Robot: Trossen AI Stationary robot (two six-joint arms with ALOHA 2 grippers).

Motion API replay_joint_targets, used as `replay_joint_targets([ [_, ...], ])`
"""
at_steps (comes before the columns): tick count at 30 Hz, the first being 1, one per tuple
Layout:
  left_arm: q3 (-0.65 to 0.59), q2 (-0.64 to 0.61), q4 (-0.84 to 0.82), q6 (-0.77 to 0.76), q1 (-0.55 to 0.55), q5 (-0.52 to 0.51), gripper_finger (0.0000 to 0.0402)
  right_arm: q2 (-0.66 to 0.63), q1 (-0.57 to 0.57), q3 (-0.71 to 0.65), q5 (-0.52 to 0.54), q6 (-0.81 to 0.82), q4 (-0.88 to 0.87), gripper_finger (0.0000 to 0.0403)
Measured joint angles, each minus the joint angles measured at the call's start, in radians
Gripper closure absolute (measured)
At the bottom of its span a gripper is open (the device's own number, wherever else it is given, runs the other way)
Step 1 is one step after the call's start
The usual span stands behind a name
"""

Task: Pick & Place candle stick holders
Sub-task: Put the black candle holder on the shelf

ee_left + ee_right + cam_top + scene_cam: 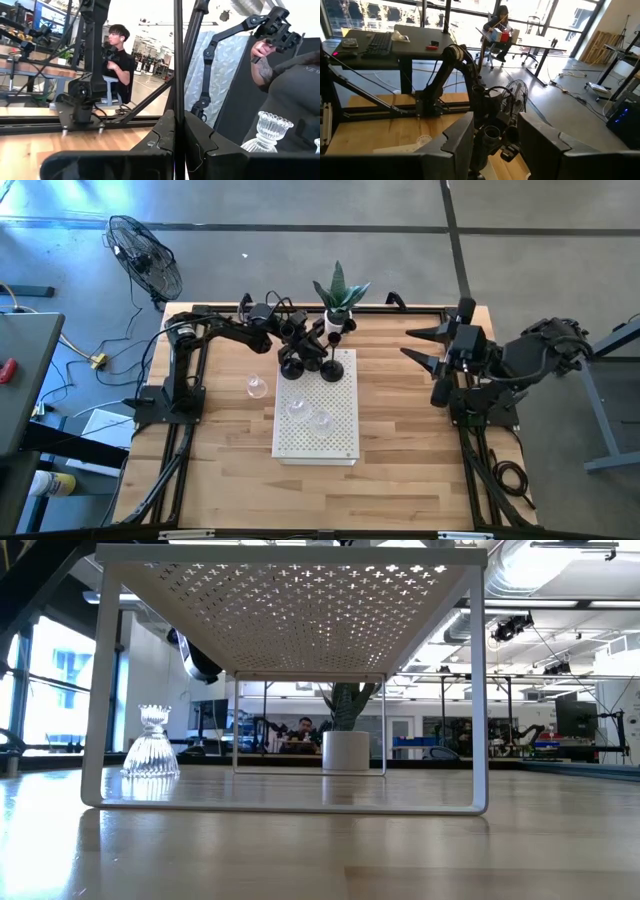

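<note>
Left gripper [298,338] reaches over the far end of the white perforated riser [340,435] mid-desk, jaws closed tight around the thin stem of a black candle holder [293,363]; the left wrist view shows the stem [178,75] pinched between the two fingers. Black holders bunch together at the riser's far edge: the gripped one, another [331,367] just beside it, a third hard to separate in that cluster. Green plant in white pot [338,305] stands right behind them near the desk's far edge.

Clear glass holders: one [257,386] on the wooden desk [420,440] just off the riser's left side, upright, also seen in the low view [151,745]. Two more [297,407] [321,418] on top of the riser, around its middle, close to each other.

Right gripper [425,347] hangs at the right side of the desk toward the far edge, well apart from the riser, jaws part open, holding nothing.

Seated person [119,60] in the room beyond the desk; another person's arm [262,70] close on the other side. Floor fan [145,258] past the far left corner.
</note>
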Motion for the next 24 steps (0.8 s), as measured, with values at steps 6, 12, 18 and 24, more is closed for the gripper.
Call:
replay_joint_targets([
  [6, 0.0, 0.0, 0.0, -0.004, 0.003, -0.005, 0.0392, 0.0, -0.031, 0.0, -0.045, -0.018, 0.013, 0.0258],
  [12, 0.0, 0.0, -0.001, -0.01, 0.001, 0.013, 0.0392, 0.0, -0.046, 0.0, -0.078, -0.028, 0.024, 0.0258],
  [18, 0.0, 0.0, -0.015, -0.006, 0.001, 0.023, 0.0392, 0.0, -0.046, 0.0, -0.082, -0.026, 0.028, 0.0258],
  [24, 0.0, 0.0, -0.023, -0.003, 0.001, 0.022, 0.0392, 0.0, -0.046, 0.0, -0.082, -0.026, 0.03, 0.0258],
])
